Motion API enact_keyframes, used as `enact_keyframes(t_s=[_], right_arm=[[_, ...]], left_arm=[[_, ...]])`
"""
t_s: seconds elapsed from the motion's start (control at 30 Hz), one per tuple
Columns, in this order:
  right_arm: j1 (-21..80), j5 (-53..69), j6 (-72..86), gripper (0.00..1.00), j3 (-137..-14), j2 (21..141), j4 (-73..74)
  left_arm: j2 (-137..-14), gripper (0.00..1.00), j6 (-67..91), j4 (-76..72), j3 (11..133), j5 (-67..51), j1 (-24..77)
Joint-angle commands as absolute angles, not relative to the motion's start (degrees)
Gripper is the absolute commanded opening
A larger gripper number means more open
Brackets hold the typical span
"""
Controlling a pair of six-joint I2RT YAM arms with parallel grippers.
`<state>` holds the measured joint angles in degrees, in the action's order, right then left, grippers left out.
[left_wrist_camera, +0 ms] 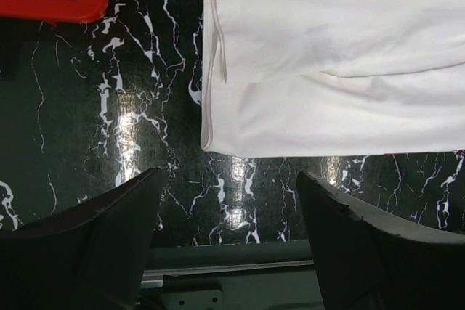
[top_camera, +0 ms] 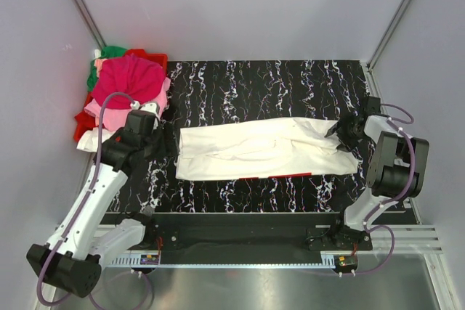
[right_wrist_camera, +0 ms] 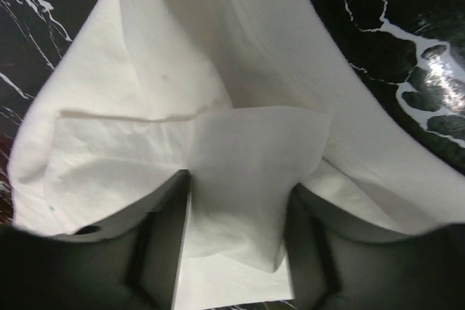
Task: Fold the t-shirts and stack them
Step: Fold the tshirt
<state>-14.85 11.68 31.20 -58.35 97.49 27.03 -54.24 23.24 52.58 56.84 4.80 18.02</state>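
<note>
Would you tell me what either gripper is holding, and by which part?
Nothing: left gripper open beside the white t-shirt, right gripper open astride its end.

The top external camera looked steeply down from above and behind the arm bases, far enough off to take in the whole table [top_camera: 254, 81]. The left wrist camera hung close over the table, looking past the left gripper [left_wrist_camera: 229, 174] at one end of the white t-shirt [left_wrist_camera: 327, 70]. The right wrist camera sat nearer still, behind the right gripper [right_wrist_camera: 238, 183], with cloth filling most of its view. All three views shared that shirt.
</note>
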Motion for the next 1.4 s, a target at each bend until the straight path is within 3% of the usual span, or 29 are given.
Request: enact_keyframes(t_s=[0.0, 0.1, 0.23, 0.63, 0.73, 0.83, 0.9, 1.1, 1.37], right_arm=[[-14.8, 16.2, 33.0, 0.53, -60.6, 98.3, 25.8], [-14.8, 15.9, 33.1, 0.23, -61.2, 98.3, 25.7], [-14.8, 14.9, 32.5, 0.03, -67.3, 99.0, 27.2], [-13.2, 27.8, 25.0, 0.04, -107.4, 118.1, 28.7], [-10.5, 33.5, 19.4, 0.08, -113.9, 122.8, 29.3], [-6.8, 31.3, 11.2, 0.09, -118.5, 125.4, 34.1], [-5.9, 28.8, 8.3, 0.09, -117.7, 124.7, 34.7], [-5.4, 20.8, 6.3, 0.07, -99.7, 110.7, 24.9], [-5.4, 12.3, 3.5, 0.06, -64.2, 78.1, 16.0]], left_arm=[[-52.1, 0.80, 20.1, 51.9, 55.8, 5.4, 17.2], [-50.8, 0.80, 19.9, 51.1, 55.5, 4.8, 17.0], [-48.3, 0.79, 20.3, 49.0, 54.3, 6.1, 17.0], [-41.1, 0.78, 21.0, 44.6, 50.5, 10.2, 16.5], [-41.7, 0.78, 20.9, 44.5, 50.4, 9.8, 15.9], [-42.2, 0.78, 20.7, 44.3, 50.3, 9.2, 15.2], [-42.4, 0.78, 20.8, 44.3, 50.3, 9.3, 14.8], [-41.5, 0.78, 20.8, 44.0, 50.0, 9.1, 14.8], [-40.8, 0.78, 20.8, 43.9, 49.9, 9.1, 14.7]])
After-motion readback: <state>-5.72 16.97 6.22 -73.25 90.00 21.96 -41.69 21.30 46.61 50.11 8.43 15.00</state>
